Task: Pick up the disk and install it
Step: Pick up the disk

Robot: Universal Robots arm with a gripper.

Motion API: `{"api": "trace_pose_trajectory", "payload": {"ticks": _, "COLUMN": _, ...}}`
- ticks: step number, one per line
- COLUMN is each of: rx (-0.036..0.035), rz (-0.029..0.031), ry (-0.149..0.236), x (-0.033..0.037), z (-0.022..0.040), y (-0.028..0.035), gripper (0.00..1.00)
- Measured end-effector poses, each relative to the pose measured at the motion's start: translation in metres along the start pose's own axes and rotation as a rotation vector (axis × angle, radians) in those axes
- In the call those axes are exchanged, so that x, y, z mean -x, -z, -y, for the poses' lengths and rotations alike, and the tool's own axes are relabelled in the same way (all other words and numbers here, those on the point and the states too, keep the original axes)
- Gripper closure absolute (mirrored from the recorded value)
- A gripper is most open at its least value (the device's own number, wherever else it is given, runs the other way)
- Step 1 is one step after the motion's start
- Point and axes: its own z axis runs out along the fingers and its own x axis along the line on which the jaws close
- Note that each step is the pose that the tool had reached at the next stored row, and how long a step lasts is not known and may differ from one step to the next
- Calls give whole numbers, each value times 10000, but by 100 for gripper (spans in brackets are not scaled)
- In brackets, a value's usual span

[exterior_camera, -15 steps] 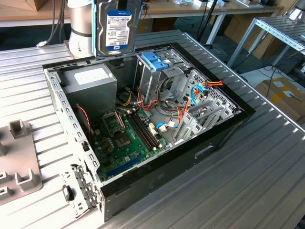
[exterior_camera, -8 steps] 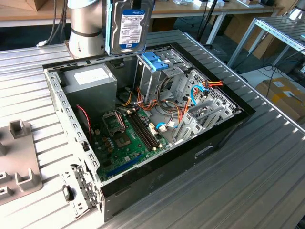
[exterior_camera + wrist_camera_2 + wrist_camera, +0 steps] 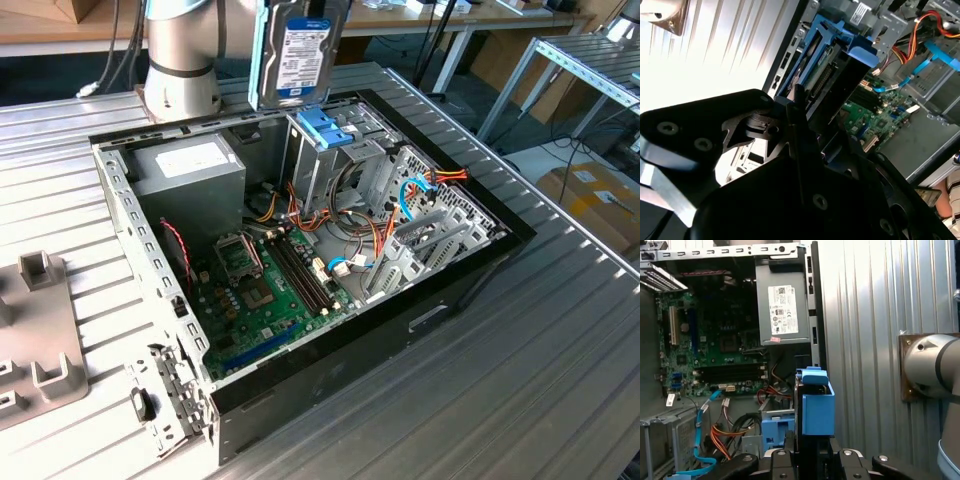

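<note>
One disk (image 3: 300, 55) hangs upright above the open computer case (image 3: 400, 330), apparently clamped edgewise between the fingers of the gripper (image 3: 812, 460).

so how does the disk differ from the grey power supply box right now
The disk is thin and flat with blue side rails; the power supply box is a bulkier plain grey block. The disk hangs on edge above the case, held in the gripper; the box sits inside the case's corner. Both are rectangular metal with a label.
</note>
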Motion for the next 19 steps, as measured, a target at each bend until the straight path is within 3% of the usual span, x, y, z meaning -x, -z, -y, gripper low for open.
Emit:
{"api": "trace_pose_trajectory", "payload": {"ticks": 3, "rx": 0, "rz": 0, "ry": 0, "x": 17, "z": 251, "y": 4, "gripper": 65}}
{"api": "trace_pose_trajectory", "payload": {"ticks": 5, "rx": 0, "rz": 0, "ry": 0, "x": 23, "z": 347, "y": 6, "gripper": 65}}
{"api": "trace_pose_trajectory", "payload": {"ticks": 6, "rx": 0, "rz": 1, "ry": -1, "x": 28, "z": 428, "y": 6, "gripper": 65}}
{"api": "trace_pose_trajectory", "payload": {"ticks": 11, "rx": 1, "rz": -1, "ry": 0, "x": 21, "z": 447, "y": 8, "gripper": 65}}
{"api": "trace_pose_trajectory", "payload": {"ticks": 15, "rx": 0, "rz": -3, "ry": 0, "x": -83, "z": 454, "y": 9, "gripper": 65}}
{"api": "trace_pose_trajectory", "payload": {"ticks": 19, "rx": -1, "rz": -22, "ry": -1, "x": -251, "z": 465, "y": 13, "gripper": 65}}
